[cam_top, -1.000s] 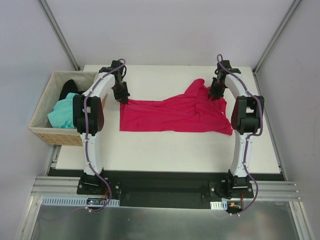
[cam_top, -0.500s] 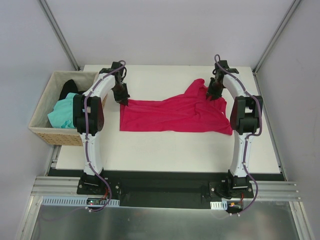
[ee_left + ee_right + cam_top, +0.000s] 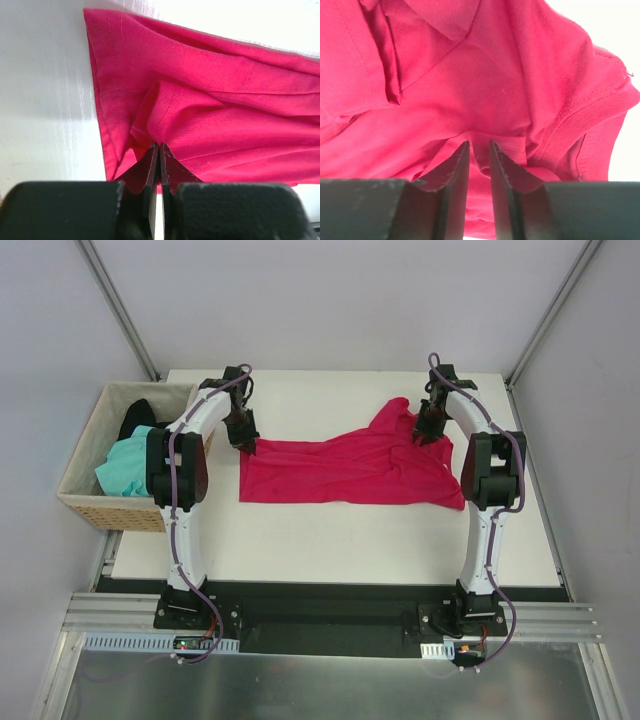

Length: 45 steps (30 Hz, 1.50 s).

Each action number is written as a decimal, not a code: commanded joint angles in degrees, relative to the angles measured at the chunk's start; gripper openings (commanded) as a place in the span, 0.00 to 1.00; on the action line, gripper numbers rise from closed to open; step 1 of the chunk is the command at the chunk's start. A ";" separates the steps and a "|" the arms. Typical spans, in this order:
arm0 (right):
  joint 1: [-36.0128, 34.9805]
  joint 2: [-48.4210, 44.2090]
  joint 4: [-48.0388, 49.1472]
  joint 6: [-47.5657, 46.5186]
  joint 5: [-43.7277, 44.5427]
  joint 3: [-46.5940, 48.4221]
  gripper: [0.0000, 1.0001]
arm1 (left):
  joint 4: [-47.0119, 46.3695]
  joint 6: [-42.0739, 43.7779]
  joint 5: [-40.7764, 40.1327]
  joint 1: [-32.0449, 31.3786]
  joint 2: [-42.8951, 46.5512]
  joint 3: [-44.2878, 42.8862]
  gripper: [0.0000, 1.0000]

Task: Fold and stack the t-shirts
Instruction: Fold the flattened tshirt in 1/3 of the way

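Observation:
A crimson t-shirt (image 3: 340, 470) lies spread across the middle of the white table (image 3: 330, 540), with its right part bunched up toward the back. My left gripper (image 3: 246, 440) is shut on the shirt's back left corner. The left wrist view shows the closed tips (image 3: 159, 148) pinching a fold of red cloth (image 3: 225, 100). My right gripper (image 3: 427, 434) sits on the bunched right end. Its jaws (image 3: 479, 146) stand narrowly apart, still open over the red cloth (image 3: 470, 75). A mint-green t-shirt (image 3: 125, 465) and a black t-shirt (image 3: 138, 418) lie in the basket.
A tan wicker basket (image 3: 85, 505) stands off the table's left edge, beside the left arm. Metal frame posts (image 3: 120, 310) rise at the back corners. White table surface shows in front of and behind the red shirt.
Both grippers have hardly moved. The shirt's outline is almost the same.

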<state>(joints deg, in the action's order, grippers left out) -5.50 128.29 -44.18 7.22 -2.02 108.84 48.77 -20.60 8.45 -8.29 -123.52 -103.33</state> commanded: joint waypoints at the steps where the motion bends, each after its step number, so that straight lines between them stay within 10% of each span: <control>1: 0.31 -3.22 -0.20 0.16 -0.70 0.32 0.22 | 0.97 -0.05 -1.50 -0.23 3.47 -0.03 0.00; 12: 0.58 -2.61 -0.11 0.60 -0.88 0.32 0.01 | 1.06 -0.23 -1.68 -0.23 3.38 -0.21 0.00; 45: 1.10 -17.36 3.22 -0.28 0.88 -7.93 0.01 | -0.43 0.65 -3.70 -0.23 13.92 0.49 0.00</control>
<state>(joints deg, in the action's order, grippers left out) -4.47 116.86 -42.35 7.22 -2.15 103.28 48.31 -20.49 5.85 -8.29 -114.32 -103.33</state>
